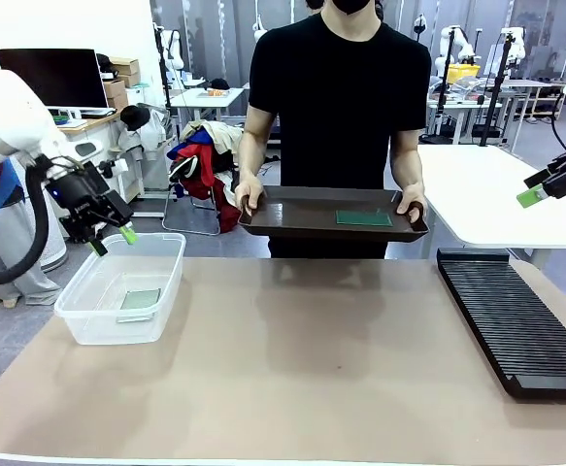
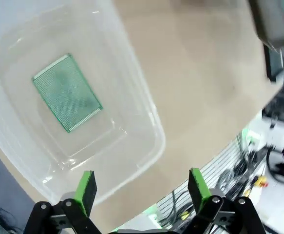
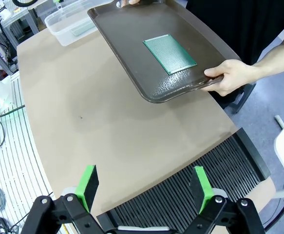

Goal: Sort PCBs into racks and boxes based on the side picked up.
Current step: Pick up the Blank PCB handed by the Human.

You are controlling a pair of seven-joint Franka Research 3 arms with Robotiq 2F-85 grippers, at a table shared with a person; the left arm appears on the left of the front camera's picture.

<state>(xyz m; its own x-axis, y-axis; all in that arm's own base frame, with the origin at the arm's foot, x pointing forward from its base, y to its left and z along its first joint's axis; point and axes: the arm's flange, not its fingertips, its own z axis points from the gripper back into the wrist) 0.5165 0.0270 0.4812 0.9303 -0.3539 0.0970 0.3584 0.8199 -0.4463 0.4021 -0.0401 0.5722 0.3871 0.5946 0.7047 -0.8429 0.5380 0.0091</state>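
1. Your left gripper (image 1: 113, 241) hangs wide open and empty above the clear box (image 1: 117, 328); one PCB (image 2: 67, 92) lies flat on the box floor.
2. Your right gripper (image 3: 144, 187) is wide open and empty, above the black rack (image 1: 516, 320).
3. The second PCB (image 3: 169, 53) lies flat on the brown tray (image 1: 292, 209), which the person (image 1: 341, 97) holds with both hands.

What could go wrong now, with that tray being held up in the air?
1. The tray is held in mid-air by the person, not resting on the table; if it wobbles, a gripper might miss the flat PCB on it.
2. The left gripper hangs open close to the rim of the tub; a sideways move might knock the light tub and shift the second PCB inside.
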